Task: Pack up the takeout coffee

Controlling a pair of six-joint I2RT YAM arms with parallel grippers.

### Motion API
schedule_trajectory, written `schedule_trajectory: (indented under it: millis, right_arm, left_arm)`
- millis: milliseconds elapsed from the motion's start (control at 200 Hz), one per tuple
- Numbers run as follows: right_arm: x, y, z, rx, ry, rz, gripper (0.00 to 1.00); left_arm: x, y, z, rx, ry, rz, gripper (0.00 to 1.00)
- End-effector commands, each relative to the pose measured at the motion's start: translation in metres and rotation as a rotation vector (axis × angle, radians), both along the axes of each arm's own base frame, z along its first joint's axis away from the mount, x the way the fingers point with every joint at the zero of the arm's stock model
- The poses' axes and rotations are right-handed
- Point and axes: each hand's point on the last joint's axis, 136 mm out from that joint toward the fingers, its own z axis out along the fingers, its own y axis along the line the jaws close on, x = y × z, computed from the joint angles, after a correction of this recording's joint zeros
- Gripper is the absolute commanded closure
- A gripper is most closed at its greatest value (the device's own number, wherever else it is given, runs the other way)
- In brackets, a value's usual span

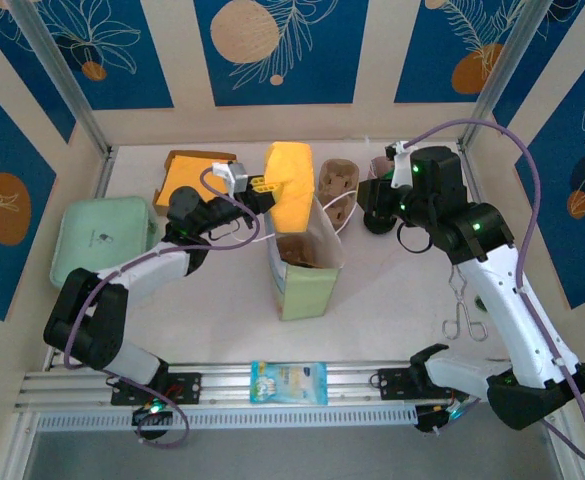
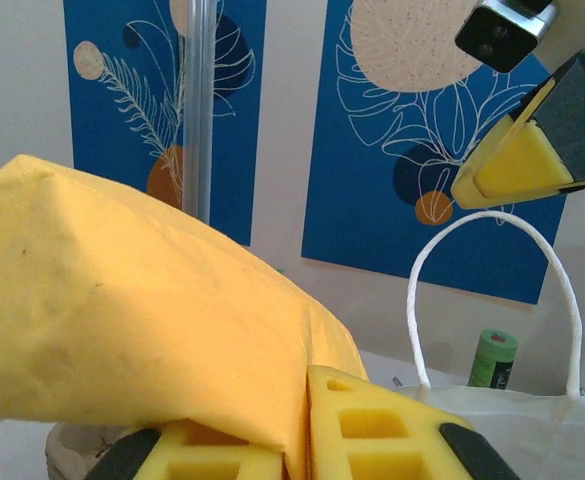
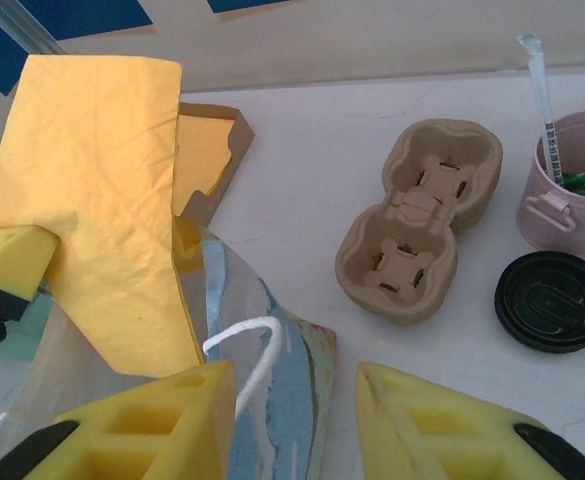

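The left gripper [image 2: 302, 430] is clenched on a yellow napkin [image 2: 152, 300], whose fold runs down into the seam between its fingers. It holds the sheet above the open mouth of the bag [image 1: 307, 290], which stands upright mid-table. A brown shape [image 1: 297, 250] lies inside the bag, too dim to name. The right gripper [image 3: 294, 380] is at the bag's right rim with its jaws apart, gripping nothing. The rim and the white handle [image 3: 242, 345] lie below its fingers. There is a loose round black lid seen from above. It lies on the table [image 3: 312, 170], outside the bag and just beside the pink cup [image 3: 557, 200]. There is no cup under it. A pulp carrier [image 3: 417, 235] lies between lid and bag, touching neither. Tongs [image 1: 462, 315] lie near the right arm.
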Motion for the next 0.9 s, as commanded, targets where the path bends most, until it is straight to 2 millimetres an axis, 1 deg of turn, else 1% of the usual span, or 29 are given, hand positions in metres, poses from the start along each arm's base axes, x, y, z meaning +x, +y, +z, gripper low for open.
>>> schedule_trajectory:
  millis: [0,100,165,290,380,630,896]
  right_arm:
    - [-0.004,0.000,0.008,0.019,-0.032,0.013,0.63]
    - [-0.004,-0.001,0.009,0.019,-0.039,0.010,0.63]
    - [-0.004,-0.001,0.008,0.020,-0.038,0.010,0.63]
    - [-0.005,-0.003,0.009,0.020,-0.042,0.007,0.63]
    - [-0.006,-0.004,0.009,0.019,-0.045,0.004,0.63]
    - [-0.008,-0.005,0.012,0.026,-0.052,0.003,0.63]
    - [-0.009,-0.005,0.015,0.033,-0.059,0.003,0.63]
  left_arm:
    - [-0.006,-0.005,0.020,-0.038,-0.042,-0.034,0.88]
    - [-0.007,-0.006,0.023,-0.040,-0.043,-0.044,0.87]
    - [-0.006,-0.006,0.021,-0.034,-0.039,-0.038,0.86]
    - [-0.006,-0.005,0.014,-0.015,-0.033,-0.021,0.83]
    - [-0.007,-0.004,0.009,-0.002,-0.025,-0.016,0.79]
    - [-0.010,-0.002,-0.003,0.039,-0.012,0.002,0.71]
    - [-0.015,0.000,-0.005,0.070,-0.021,0.021,0.71]
